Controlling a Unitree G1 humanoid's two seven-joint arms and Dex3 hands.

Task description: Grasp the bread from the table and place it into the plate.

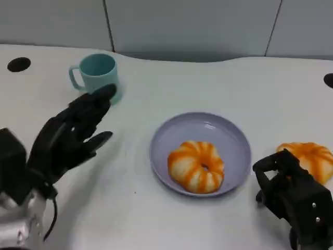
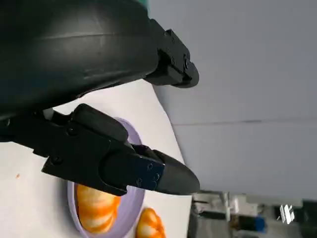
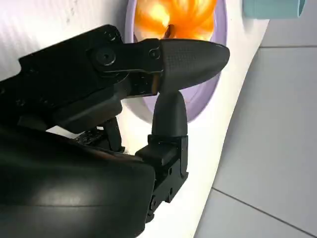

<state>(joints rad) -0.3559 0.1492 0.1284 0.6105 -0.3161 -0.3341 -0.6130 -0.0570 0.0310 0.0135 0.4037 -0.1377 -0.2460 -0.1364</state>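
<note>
An orange-and-white striped bread (image 1: 196, 165) lies in the lilac plate (image 1: 235, 134) at the table's middle. A second striped bread (image 1: 308, 159) sits on the table just right of the plate. My right hand (image 1: 290, 194) is low at the front right, beside and in front of that second bread, with its fingers slightly bent and nothing in them. My left hand (image 1: 72, 136) hovers left of the plate with its fingers spread, empty. The left wrist view has the plate (image 2: 132, 133) and both breads (image 2: 96, 209) beyond the fingers (image 2: 124, 166). In the right wrist view the plate lies beyond the fingers (image 3: 190, 54).
A teal mug (image 1: 97, 74) stands at the back left, just behind my left hand. Dark round holes (image 1: 18, 64) mark the tabletop at the far left and far right. A grey wall runs behind the table's rear edge.
</note>
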